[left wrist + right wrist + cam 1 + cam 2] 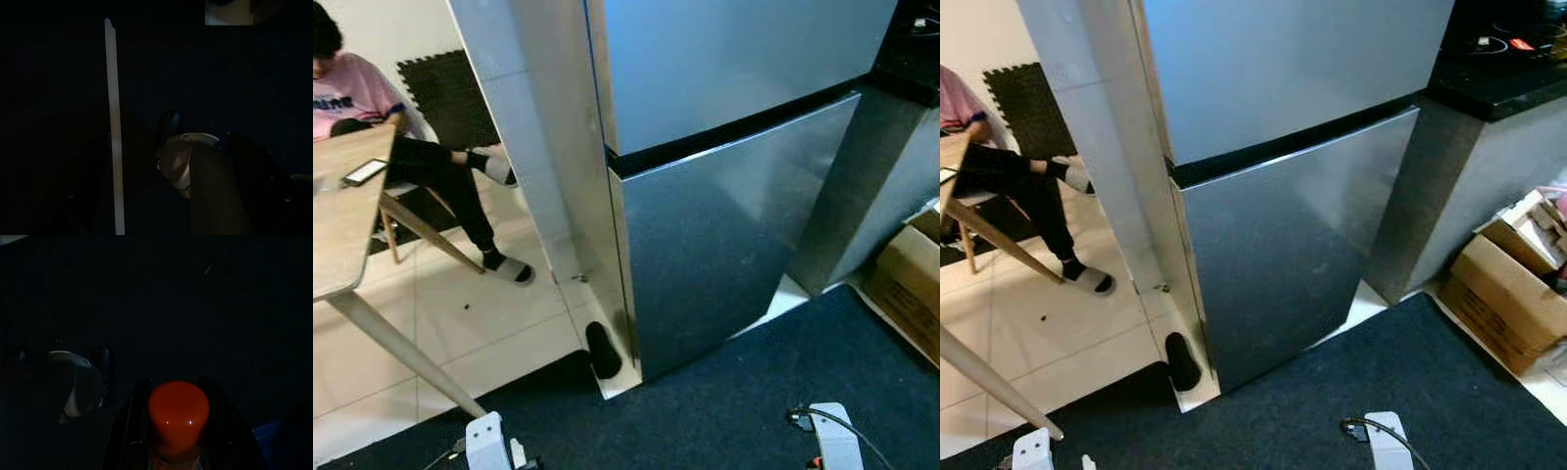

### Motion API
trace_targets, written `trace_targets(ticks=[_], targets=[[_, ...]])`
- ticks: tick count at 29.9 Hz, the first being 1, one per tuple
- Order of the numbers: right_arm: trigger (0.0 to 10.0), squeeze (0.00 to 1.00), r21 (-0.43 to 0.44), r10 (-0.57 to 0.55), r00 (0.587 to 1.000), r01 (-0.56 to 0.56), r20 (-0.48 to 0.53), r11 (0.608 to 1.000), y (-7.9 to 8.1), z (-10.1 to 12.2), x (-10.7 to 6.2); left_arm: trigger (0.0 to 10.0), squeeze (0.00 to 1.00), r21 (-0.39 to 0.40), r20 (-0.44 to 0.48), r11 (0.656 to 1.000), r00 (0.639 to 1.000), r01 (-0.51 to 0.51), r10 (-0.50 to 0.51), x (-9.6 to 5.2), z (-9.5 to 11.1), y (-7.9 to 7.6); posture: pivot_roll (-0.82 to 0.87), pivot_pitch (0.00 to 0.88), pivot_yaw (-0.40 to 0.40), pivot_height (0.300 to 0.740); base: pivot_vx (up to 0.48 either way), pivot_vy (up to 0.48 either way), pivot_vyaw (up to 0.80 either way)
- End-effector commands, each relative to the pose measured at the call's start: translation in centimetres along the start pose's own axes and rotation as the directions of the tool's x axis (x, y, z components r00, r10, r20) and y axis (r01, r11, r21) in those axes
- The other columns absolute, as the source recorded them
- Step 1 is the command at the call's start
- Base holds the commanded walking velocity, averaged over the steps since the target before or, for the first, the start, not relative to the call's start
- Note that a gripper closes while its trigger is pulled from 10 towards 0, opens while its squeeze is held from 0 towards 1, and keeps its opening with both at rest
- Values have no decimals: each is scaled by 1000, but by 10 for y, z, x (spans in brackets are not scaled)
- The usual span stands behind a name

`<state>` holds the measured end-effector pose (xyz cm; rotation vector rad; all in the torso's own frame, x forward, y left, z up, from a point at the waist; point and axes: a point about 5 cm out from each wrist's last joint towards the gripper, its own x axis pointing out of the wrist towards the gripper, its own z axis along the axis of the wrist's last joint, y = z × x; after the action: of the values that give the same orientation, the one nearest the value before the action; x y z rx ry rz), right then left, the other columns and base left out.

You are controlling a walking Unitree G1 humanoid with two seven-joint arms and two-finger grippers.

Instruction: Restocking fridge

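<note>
Here the tall two-door fridge with brushed grey steel fronts (734, 196) stands straight ahead with both doors closed, a dark seam running between the upper and lower door. In the right wrist view the right gripper (178, 431) is clenched around a bottle with a rounded glossy red cap (178, 413), one black finger on each side of the neck just under the cap; the rest of the bottle is hidden in the dark. The cap looks like smooth hard plastic, so probably slippery, and a grip lower on the body would likely hold steadier than one at the neck. Weight cannot be judged from this. The left gripper (195, 196) hangs low over the dark blue carpet (783, 372); the picture is too dark to tell whether its fingers are apart or together. No handle is visible on the doors, so the door edge beside the white tiled pillar (538, 176) or the seam seems the place to pull. A person in a pink shirt (352, 93) sits at a pale wooden table (342, 215) to the left, and a brown cardboard box (1503, 294) lies at the right
</note>
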<state>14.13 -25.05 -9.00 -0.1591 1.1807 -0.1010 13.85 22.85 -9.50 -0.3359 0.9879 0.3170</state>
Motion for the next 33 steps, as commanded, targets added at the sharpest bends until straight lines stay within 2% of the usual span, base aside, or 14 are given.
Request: trace_targets(ticks=[1,7,11,13,14,17,19,20,22,28,29,30,31,33], targets=[[10000,0,-1,12,1000,-12,16,1000,5,4,1,10000,0,-17,8,1000,1000,-14,14,-1,0,4,-24,0,42,740,0,0,0],[10000,0,-7,17,1000,-17,14,1000,6,3,1,10000,0,-21,14,1000,1000,-18,18,-1,2,4,-24,0,42,740,0,0,0],[10000,0,-10,18,1000,-18,14,1000,7,3,1,10000,0,-27,94,999,995,32,-30,2,22,-5,-23,0,44,740,0,0,0],[10000,0,-11,18,1000,-18,14,1000,7,3,1,10000,0,-39,196,995,977,96,-87,4,50,-15,-22,0,42,740,0,0,0],[10000,0,-11,18,1000,-18,14,1000,6,3,1,10000,0,-40,280,988,951,148,-131,4,75,-23,-22,0,42,740,0,0,0],[10000,0,-12,17,1000,-17,14,1000,6,3,1,10000,0,-30,356,981,919,194,-171,2,99,-30,-22,0,45,740,0,0,0],[10000,0,-5,13,1000,-12,16,1000,6,2,1,10000,0,38,475,966,846,254,-241,-6,147,-41,-27,0,56,740,0,0,0],[10000,0,-5,13,1000,-12,16,1000,6,2,1,10000,0,38,475,966,846,254,-241,-6,147,-41,-27,0,56,740,0,0,0],[10000,0,5,6,1000,-6,20,1000,5,1,0,10000,0,111,540,947,782,301,-312,-15,181,-50,-30,0,58,740,0,0,0],[10000,0,13,-8,999,7,42,1000,1,5,0,10000,0,276,544,887,701,369,-461,-27,209,-68,-36,31,68,740,0,0,0],[10000,0,3,-14,998,14,63,1000,-3,11,0,10000,0,365,534,838,647,405,-545,-35,223,-76,-43,97,72,740,0,0,0],[10000,0,-6,-15,996,16,84,1000,-6,16,-1,10000,286,406,527,810,616,423,-586,-40,232,-79,-44,124,73,740,0,0,0],[10000,0,-11,-17,995,19,102,1000,-8,21,-1,10000,729,438,518,785,591,438,-618,-45,239,-82,-42,159,77,740,0,0,0],[10000,0,-11,-17,995,19,102,1000,-8,21,-1,10000,729,438,518,785,591,438,-618,-45,239,-82,-42,159,77,740,0,0,0]])
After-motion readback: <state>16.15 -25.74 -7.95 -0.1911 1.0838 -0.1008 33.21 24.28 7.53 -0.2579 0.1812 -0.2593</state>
